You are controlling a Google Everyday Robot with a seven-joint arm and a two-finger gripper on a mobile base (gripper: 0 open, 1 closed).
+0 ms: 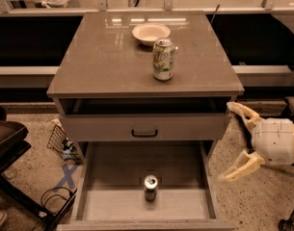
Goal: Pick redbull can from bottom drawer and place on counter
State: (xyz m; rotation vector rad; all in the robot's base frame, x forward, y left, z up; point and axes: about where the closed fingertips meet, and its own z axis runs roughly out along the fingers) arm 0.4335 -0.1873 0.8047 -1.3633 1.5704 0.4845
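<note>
In the camera view, the table (98, 57) is the glossy grey-brown square top of a drawer cabinet, seen from the front and above. A pale shallow bowl (151, 32) sits near the table's far edge, a little right of the middle. Just in front of it, closer to the table's front edge, a green-and-white soda can (164, 59) stands upright, apart from the bowl. Below the table's front edge a shallow drawer (98, 127) with a black handle (144, 133) is pulled out a short way, leaving a dark gap under the top. Beneath that, the bottom drawer (108, 170) is pulled out much further, its plain flat floor open to view. The redbull can (151, 187) stands upright on that floor, near the drawer's front and about midway between its side walls, touching neither of them; its silver top faces up. The gripper (227, 141) is off the table's right edge, near the front right corner, at about the height of the table top. Its jaws are spread wide, one pale finger reaching up toward the table's front right corner and the other angled down toward the right wall of the bottom drawer, with nothing between them. The gripper is well apart from the redbull can. On the speckled floor left of the cabinet lie a blue tape cross (67, 177) and a small wire basket (60, 141).
</note>
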